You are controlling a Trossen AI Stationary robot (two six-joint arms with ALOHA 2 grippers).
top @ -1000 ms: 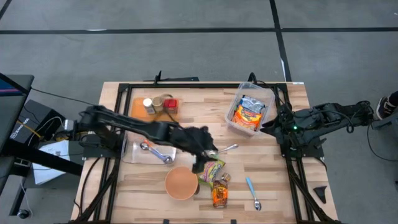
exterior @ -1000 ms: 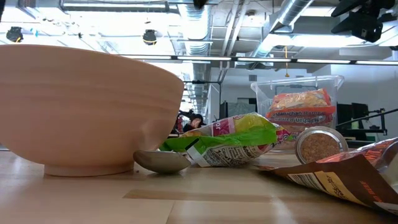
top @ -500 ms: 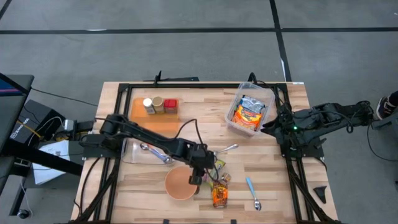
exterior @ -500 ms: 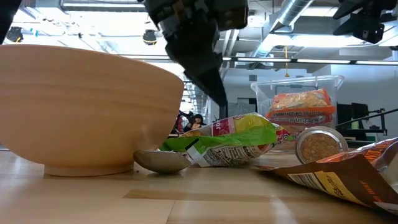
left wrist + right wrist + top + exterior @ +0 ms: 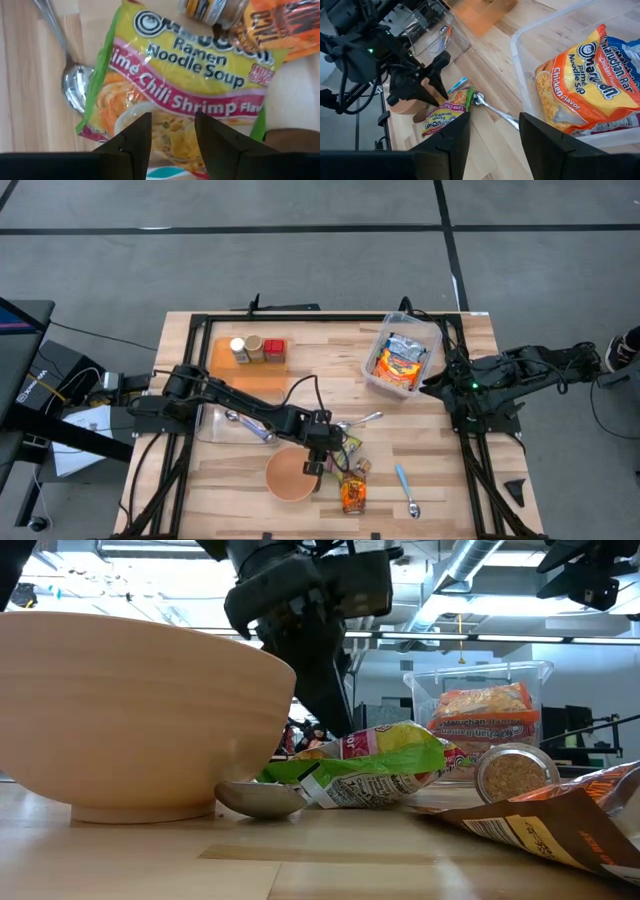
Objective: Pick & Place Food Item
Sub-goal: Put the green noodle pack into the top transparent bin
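Two arms here. Left gripper point(image 5: 172, 131) down over the yellow-and-green ramen noodle packet point(image 5: 190, 85), fingers parted above its middle, not clamped on yet. Packet flat on the wooden table point(image 5: 440, 465), next to the tan wooden bowl point(image 5: 291, 474) and a metal spoon point(image 5: 75, 87). Right gripper point(image 5: 492, 131) parked by the clear plastic bin point(image 5: 403, 357), fingers apart, holding nothing.

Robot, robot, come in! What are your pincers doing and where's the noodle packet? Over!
Left pincer open, low over the ramen packet. Right pincer waiting by the clear bin. Packet flat beside the bowl, spoon and spice jar touching it.
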